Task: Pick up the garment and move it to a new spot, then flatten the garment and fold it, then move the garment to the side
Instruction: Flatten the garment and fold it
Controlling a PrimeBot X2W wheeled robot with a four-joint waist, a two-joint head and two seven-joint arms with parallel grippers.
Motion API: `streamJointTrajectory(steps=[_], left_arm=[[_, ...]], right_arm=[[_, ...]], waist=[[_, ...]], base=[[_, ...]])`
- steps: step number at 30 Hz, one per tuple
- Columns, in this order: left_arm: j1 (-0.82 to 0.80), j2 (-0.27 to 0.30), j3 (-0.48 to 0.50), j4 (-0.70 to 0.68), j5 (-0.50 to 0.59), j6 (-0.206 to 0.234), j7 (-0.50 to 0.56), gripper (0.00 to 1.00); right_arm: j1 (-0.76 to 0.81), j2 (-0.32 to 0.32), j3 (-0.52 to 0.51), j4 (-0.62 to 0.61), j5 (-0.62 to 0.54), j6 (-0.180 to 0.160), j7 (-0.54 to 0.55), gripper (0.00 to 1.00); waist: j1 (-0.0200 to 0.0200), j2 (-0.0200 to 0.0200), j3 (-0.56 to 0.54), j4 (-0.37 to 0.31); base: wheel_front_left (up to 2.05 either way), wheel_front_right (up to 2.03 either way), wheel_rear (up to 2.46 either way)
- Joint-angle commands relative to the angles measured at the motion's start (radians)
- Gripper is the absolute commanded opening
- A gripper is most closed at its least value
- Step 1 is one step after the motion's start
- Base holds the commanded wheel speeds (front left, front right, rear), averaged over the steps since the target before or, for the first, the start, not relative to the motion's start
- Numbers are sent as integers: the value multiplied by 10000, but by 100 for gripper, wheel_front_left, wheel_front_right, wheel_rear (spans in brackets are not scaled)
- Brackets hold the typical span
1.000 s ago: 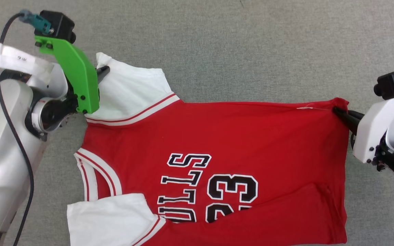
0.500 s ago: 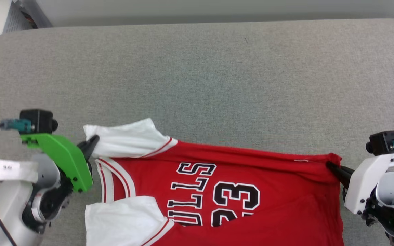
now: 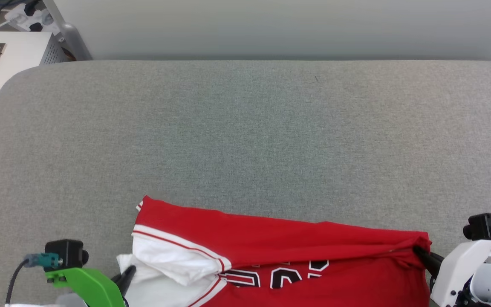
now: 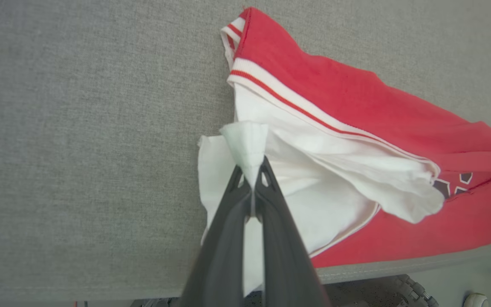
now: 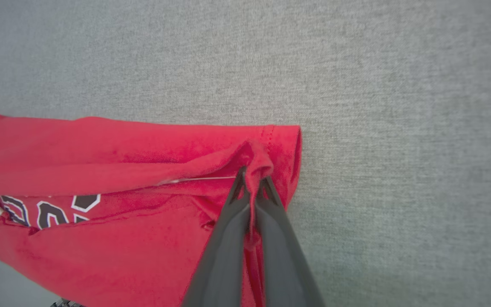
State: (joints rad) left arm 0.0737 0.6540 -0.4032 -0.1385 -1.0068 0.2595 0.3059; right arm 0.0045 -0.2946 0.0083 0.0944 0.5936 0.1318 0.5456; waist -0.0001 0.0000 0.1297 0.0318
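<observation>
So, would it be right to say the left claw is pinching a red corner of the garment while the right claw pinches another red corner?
Not quite: the left claw is pinching white sleeve fabric of the garment, not a red corner, as the left wrist view shows. The right claw does pinch a red corner.

1. Head camera: high, looking down and forward over the grey pad (image 3: pixel 245 128).
2. Left wrist camera: close above the white sleeve (image 4: pixel 313 183) of the jersey (image 4: pixel 356 98).
3. Right wrist camera: close above its red hem corner (image 5: pixel 286 140); all share jersey and pad.
</observation>
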Motion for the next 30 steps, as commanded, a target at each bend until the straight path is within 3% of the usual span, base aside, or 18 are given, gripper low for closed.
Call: streamJointTrajectory(steps=[1, 9, 10, 11, 12, 13, 15, 16, 23, 30], left_arm=[[315, -135, -12, -27, -208, 31, -101, 0], [761, -758, -432, 939, -491, -406, -327, 0], [726, -846, -468, 1104, -534, -487, -342, 0], [665, -943, -503, 1302, -570, -583, -368, 0], [597, -993, -538, 1464, -552, -652, -397, 0], [503, -1062, -588, 1634, -531, -761, -437, 0], [338, -1204, -604, 1892, -498, -881, -581, 44], [259, -1256, -645, 1992, -475, -924, -591, 100], [-231, -1163, -654, 1909, 192, -926, -1146, 100], [-610, -1029, -571, 1065, 986, -455, -1702, 100]], right_arm=[[223, 90, -114, 22, -88, -11, -58, 0], [1023, 651, -405, 188, -363, -11, -67, 0], [1059, 711, -412, 206, -383, -11, -85, 11], [1090, 783, -420, 231, -396, -11, -101, 40], [1110, 826, -422, 252, -415, -11, -108, 100], [1116, 869, -407, 237, -420, -11, -162, 100], [1130, 899, -386, 205, -445, -11, -293, 100], [1141, 911, -378, 165, -471, -11, -365, 100], [1304, 1114, -505, -578, -654, -11, -656, 100], [1406, 1221, -861, -1756, -1005, -11, -372, 100]], waist=[[1, 0, -139, 44], [1, 0, -382, 26], [1, 0, -397, 14], [1, 0, -412, -3], [1, 0, -427, -16], [1, 0, -445, -32], [1, 0, -489, -50], [1, 0, -531, -53], [1, 0, -775, -26], [1, 0, -962, -12]], base=[[0, 0, 0], [0, 0, 0], [0, 0, 0], [0, 0, 0], [0, 0, 0], [0, 0, 0], [0, 0, 0], [0, 0, 0], [0, 0, 0], [0, 0, 0]])
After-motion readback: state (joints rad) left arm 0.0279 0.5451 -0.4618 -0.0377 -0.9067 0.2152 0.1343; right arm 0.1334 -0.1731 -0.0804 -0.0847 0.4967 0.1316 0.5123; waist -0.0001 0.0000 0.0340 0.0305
